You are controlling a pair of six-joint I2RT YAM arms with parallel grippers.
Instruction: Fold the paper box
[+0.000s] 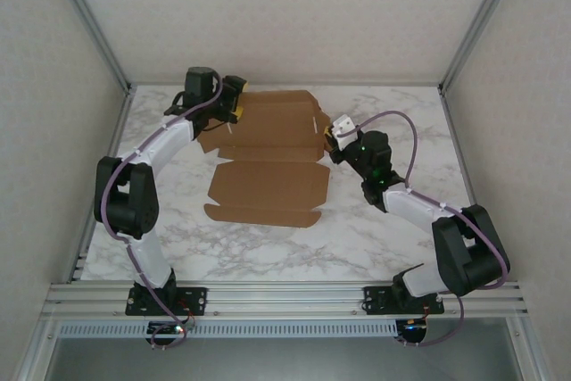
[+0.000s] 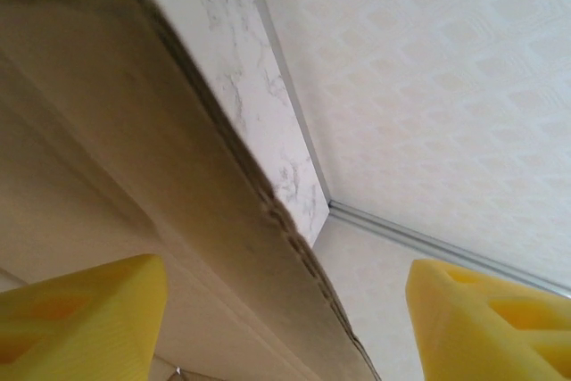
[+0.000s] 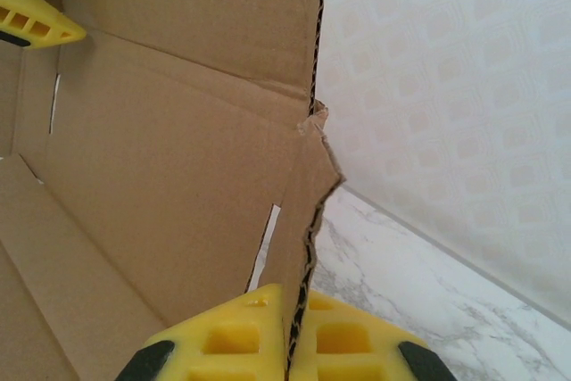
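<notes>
Jaws of the right gripper (image 3: 290,345) clamp a flap of the paper box (image 3: 161,176); on the left gripper (image 2: 285,318) they stand apart, the box's edge between them.

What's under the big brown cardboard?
The paper box lies on the white marble table. The table right underneath is covered, so anything lying there cannot be seen.

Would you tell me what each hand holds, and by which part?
The right hand pinches the paper box by a raised flap's edge. The left hand is open astride another edge, holding nothing.
</notes>
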